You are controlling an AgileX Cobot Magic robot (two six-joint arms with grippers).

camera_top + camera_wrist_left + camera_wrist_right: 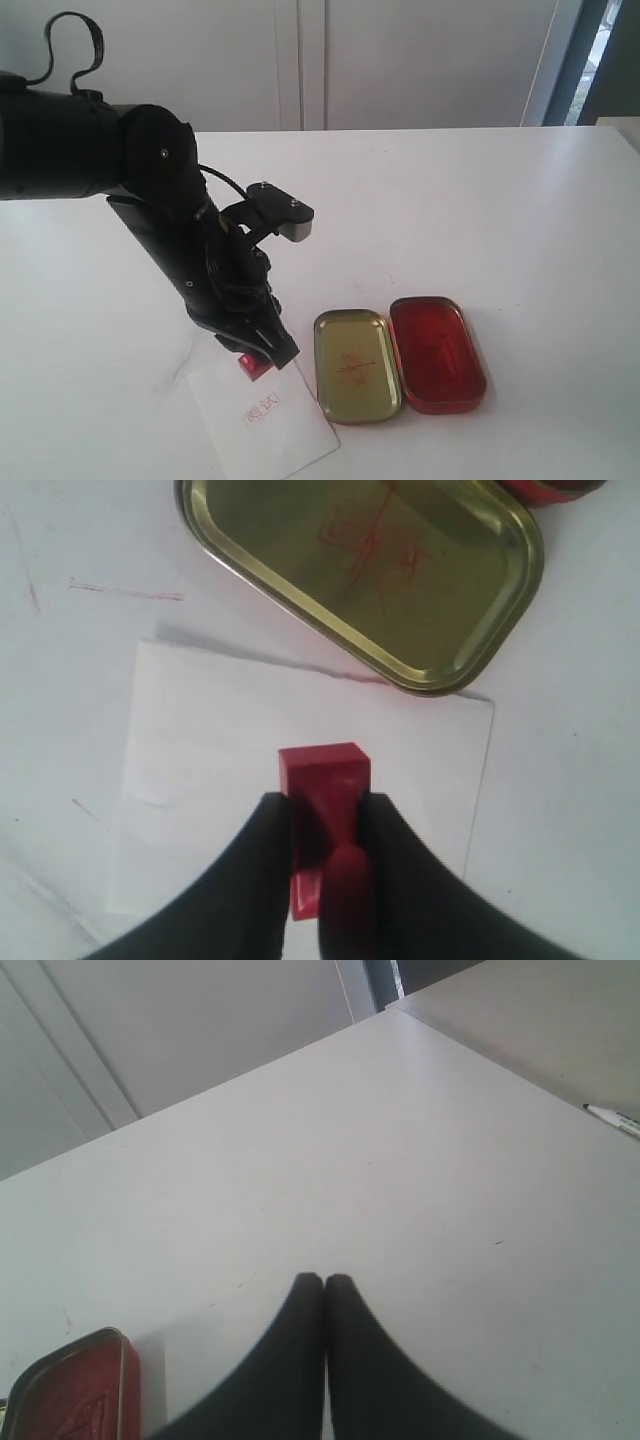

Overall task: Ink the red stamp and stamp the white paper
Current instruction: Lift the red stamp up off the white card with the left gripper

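Observation:
My left gripper (325, 805) is shut on the red stamp (323, 780), whose square base points down at the white paper (210, 750). In the exterior view the stamp (254, 366) shows just under the black fingers, at the far edge of the paper (290, 435). A red printed mark (263, 410) lies on the sheet in front of it. The base does not touch the sheet. My right gripper (324, 1282) is shut and empty above bare table; it does not show in the exterior view.
The open red ink pad tin (437, 353) lies right of the paper, with its gold lid (356, 364) beside it, smeared with red. The lid (370, 570) sits close to the right of the paper. A pen (615, 1120) lies at the table's edge.

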